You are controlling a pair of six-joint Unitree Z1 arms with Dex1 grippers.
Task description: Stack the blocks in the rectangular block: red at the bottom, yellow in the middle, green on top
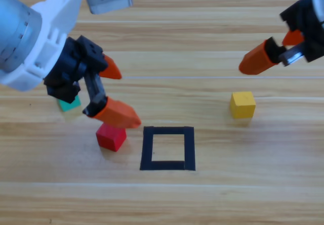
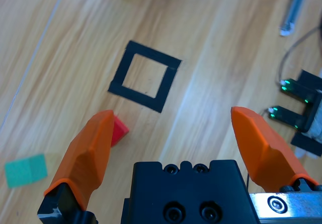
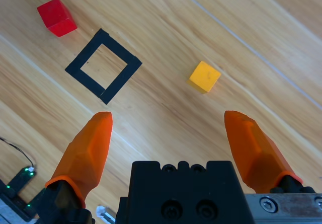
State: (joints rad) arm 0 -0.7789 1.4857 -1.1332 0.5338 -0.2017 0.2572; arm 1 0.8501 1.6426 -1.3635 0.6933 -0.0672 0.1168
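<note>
Red cube (image 1: 111,136) is seen on the bench (image 1: 243,194), just left of the black tape rectangle (image 1: 167,148), outside its outline. The rectangle holds only bare wood in its middle. Teal-green cube (image 1: 69,103) lies farther left and a little farther back, partly hidden under the left arm. Yellow cube (image 1: 242,104) sits apart to the right of the rectangle and slightly beyond it. None of the cubes is stacked.

Left pincer (image 1: 115,94) is held above the bench over the red cube, jaws spread wide, nothing between them. In the left wrist view the red cube (image 2: 118,131) is partly covered by one orange jaw, the tape rectangle (image 2: 144,76) lies beyond, and the green cube (image 2: 26,170) is off to one side.

Right pincer (image 1: 268,53) is held at the far right, well clear of the yellow cube, jaws apart and empty. Its wrist view shows the yellow cube (image 3: 205,76), the rectangle (image 3: 103,66) and the red cube (image 3: 57,17) all untouched.
</note>
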